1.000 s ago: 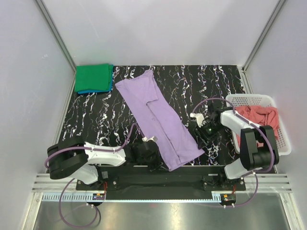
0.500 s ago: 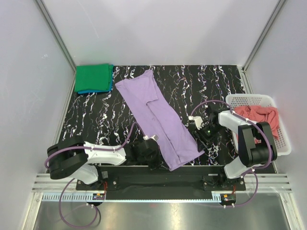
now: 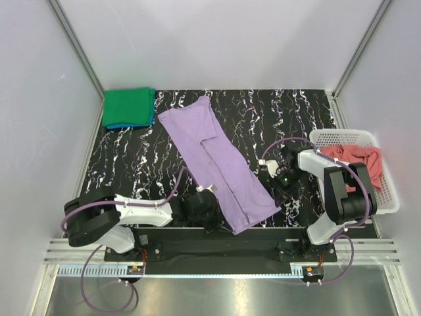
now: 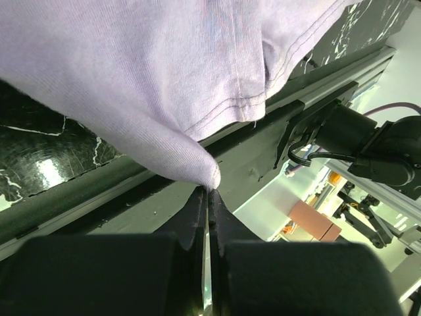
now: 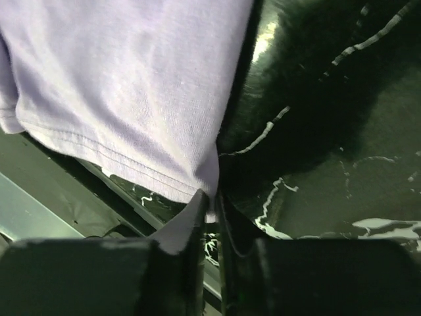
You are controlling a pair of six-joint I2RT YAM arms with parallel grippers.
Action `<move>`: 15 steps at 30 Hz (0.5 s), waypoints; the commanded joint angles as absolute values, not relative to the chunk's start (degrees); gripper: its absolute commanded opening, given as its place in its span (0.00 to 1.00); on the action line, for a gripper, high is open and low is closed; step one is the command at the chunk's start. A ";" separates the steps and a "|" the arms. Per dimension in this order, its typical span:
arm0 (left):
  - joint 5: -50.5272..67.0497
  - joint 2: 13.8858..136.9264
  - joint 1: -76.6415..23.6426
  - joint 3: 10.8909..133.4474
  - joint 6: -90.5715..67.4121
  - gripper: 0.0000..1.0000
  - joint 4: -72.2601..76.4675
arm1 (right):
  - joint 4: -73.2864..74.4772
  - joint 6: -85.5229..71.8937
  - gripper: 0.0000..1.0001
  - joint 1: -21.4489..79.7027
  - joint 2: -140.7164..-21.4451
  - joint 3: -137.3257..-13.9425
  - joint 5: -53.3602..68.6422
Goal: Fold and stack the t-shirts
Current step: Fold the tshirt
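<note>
Purple shirt (image 3: 220, 161) is where the action is, lying in a long narrow strip on the black marbled surface (image 3: 131, 164), its hem end nearest the arm bases and the rest running away on a slant toward the far left. Down at that near end both hands are on it. The left hand (image 4: 209, 194) has its fingers pressed tight together, and a pointed corner of purple cloth is pinched right at their tips, the fabric drooping down to them from above. Over on the other side, the right hand (image 5: 210, 201) is closed down narrow on the opposite hem corner: the stitched edge runs straight into the slit between its fingers, with dark marbled surface just beside it. From above, the two hands flank the shirt's near end, one on each long edge. Moving out to the right, a white basket (image 3: 348, 137) sits at the edge of the surface with a pink shirt (image 3: 358, 161) crumpled inside it. Right at the far left corner, well apart from all this, a folded green shirt (image 3: 128, 105) lies on top of a blue shirt (image 3: 122, 125), only a strip of the blue peeking out along the near edge.
</note>
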State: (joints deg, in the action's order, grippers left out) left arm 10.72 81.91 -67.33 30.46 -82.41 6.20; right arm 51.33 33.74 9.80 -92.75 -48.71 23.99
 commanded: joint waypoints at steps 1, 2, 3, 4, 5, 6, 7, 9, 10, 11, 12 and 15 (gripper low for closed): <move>12.83 79.72 -66.01 29.97 -83.32 0.00 8.88 | 51.50 32.96 0.13 10.20 -91.50 -49.22 19.96; 12.92 79.37 -65.74 30.06 -83.32 0.00 8.27 | 51.76 32.70 0.10 10.20 -91.15 -49.65 19.60; 13.01 78.84 -65.57 30.06 -83.15 0.00 7.83 | 52.12 32.35 0.07 10.20 -90.45 -50.09 18.29; 12.92 77.71 -65.04 30.15 -83.14 0.00 7.30 | 52.82 32.17 0.03 10.20 -90.35 -50.79 17.93; 12.92 77.00 -64.87 30.06 -83.14 0.00 6.16 | 53.34 32.08 0.00 10.20 -90.26 -52.45 17.84; 13.01 76.30 -64.52 29.97 -83.23 0.00 5.63 | 53.96 31.91 0.00 10.20 -90.18 -53.51 18.62; 12.83 74.72 -63.90 29.88 -83.15 0.00 5.19 | 55.18 31.47 0.00 10.37 -90.44 -56.14 19.15; 12.05 73.66 -63.20 29.71 -83.06 0.00 3.43 | 56.68 29.46 0.00 10.63 -92.18 -59.31 20.64; 11.87 73.13 -62.50 29.79 -82.97 0.00 2.91 | 58.60 29.10 0.00 10.72 -93.15 -60.89 21.09; 11.78 72.60 -62.23 30.32 -82.88 0.00 1.77 | 59.41 28.31 0.00 11.16 -94.12 -63.61 21.18; 11.52 72.51 -61.97 30.67 -82.45 0.00 1.15 | 60.28 27.34 0.00 11.42 -96.05 -64.85 21.18; 10.38 71.55 -61.17 32.08 -81.74 0.00 -2.54 | 62.57 25.23 0.00 12.48 -98.17 -68.46 21.44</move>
